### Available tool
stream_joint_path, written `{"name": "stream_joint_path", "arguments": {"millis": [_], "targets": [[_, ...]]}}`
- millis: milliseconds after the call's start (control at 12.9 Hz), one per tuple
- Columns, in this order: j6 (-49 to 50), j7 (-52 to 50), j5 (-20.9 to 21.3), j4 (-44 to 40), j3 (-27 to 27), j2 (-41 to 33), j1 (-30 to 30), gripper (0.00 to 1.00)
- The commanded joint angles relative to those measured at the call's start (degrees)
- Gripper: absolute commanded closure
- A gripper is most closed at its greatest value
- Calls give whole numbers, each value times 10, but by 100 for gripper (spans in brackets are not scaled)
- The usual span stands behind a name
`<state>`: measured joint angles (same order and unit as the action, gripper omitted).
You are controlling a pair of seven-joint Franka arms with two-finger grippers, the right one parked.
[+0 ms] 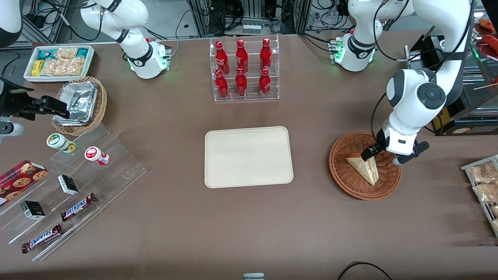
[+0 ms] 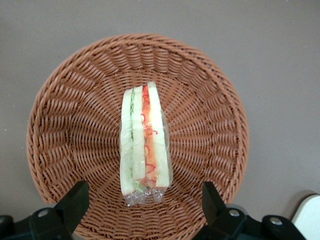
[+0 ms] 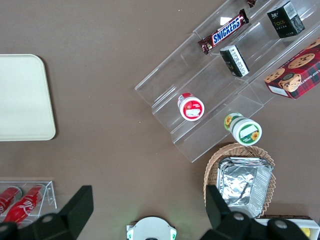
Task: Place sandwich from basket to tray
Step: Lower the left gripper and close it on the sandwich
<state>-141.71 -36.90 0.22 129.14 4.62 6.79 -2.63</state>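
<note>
Woven brown wicker fills my wrist view: the sandwich [image 2: 145, 142] lies on edge in the middle of the basket [image 2: 65, 125], and my pincer [image 2: 142, 200] hangs open above it, one finger [image 2: 75, 197] to each side, nothing gripped. I judge this the approach before the grasp. Next I need to descend, close on the bread faces, then lift and carry it to the bare tray [image 1: 248, 155] mid-table.

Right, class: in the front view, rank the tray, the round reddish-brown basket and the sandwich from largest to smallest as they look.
1. tray, clearly the largest.
2. basket.
3. sandwich, lying inside the basket.
The open gripper hovers well above the sandwich.
</note>
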Motion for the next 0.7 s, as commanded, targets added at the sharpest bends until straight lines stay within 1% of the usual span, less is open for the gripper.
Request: {"name": "stream_joint_path", "arguments": {"millis": [0, 155, 543, 620], "targets": [[-52, -12, 2, 26, -1, 14, -1, 0], [-99, -13, 2, 46, -1, 27, 0, 0], [-176, -13, 2, 55, -1, 73, 2, 0], [-182, -14, 1, 55, -1, 76, 2, 7]]}}
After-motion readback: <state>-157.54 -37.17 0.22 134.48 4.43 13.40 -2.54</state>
